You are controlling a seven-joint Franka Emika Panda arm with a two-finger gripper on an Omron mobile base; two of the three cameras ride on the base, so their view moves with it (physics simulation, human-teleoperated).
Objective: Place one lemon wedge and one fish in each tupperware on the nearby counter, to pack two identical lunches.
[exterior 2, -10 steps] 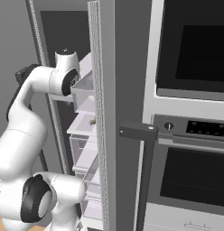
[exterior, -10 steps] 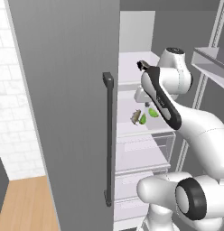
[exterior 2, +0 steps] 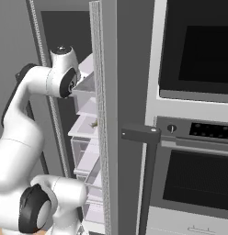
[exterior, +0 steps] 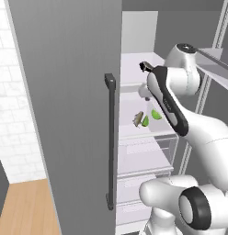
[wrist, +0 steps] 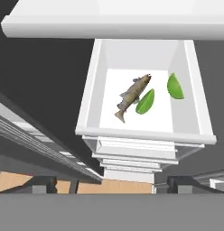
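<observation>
Inside the open fridge, a slim grey-and-tan fish (wrist: 133,96) lies on a white shelf tray (wrist: 89,103). One lemon wedge (wrist: 145,101) touches its right side and a second lemon wedge (wrist: 175,86) lies a little further right. The fish (exterior: 138,119) and the two wedges (exterior: 145,121) (exterior: 156,114) also show on the shelf in the left base view. My gripper (wrist: 114,182) hangs open above the tray and apart from all three, with nothing between its dark fingertips (wrist: 44,182). The tupperware and the counter are out of view.
The grey fridge door (exterior: 70,114) with its dark vertical handle (exterior: 110,137) stands open to the left of the arm. A white shelf (wrist: 114,25) sits above the tray, with drawers (exterior: 143,160) below. A built-in oven (exterior 2: 194,174) stands to the right of the fridge.
</observation>
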